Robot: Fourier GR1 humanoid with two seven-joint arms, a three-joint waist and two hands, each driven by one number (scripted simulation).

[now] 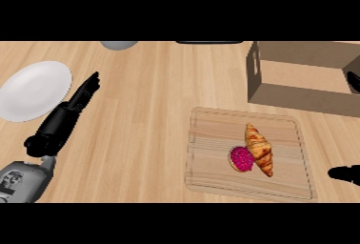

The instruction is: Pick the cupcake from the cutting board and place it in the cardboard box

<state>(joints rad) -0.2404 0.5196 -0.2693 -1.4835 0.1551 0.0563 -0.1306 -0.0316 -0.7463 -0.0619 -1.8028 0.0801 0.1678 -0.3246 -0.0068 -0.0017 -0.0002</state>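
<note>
The cupcake (241,159) lies on its side on the cutting board (211,143), near the middle. It has a pink top. A croissant (259,148) lies right beside it on the right, and the 2 look like they touch.

The cutting board sits flat on the wooden bench (155,95), toward the right side. The cardboard box (299,97) stands just behind the board, at the top right. The box is open at the top, and has a hole cut in its left wall.

The left hand (83,95) is on the left side of the bench, well apart from the board. Its fingers are straight and point away toward the back. They hold nothing. A white plate (34,90) lies just to the left of that hand.

Only 2 small black bits of the right hand (345,173) show at the right edge, one beside the board and one higher up, over the box. You cannot tell how its fingers are set.

A grey round thing (119,45) peeks in at the top edge.
</note>
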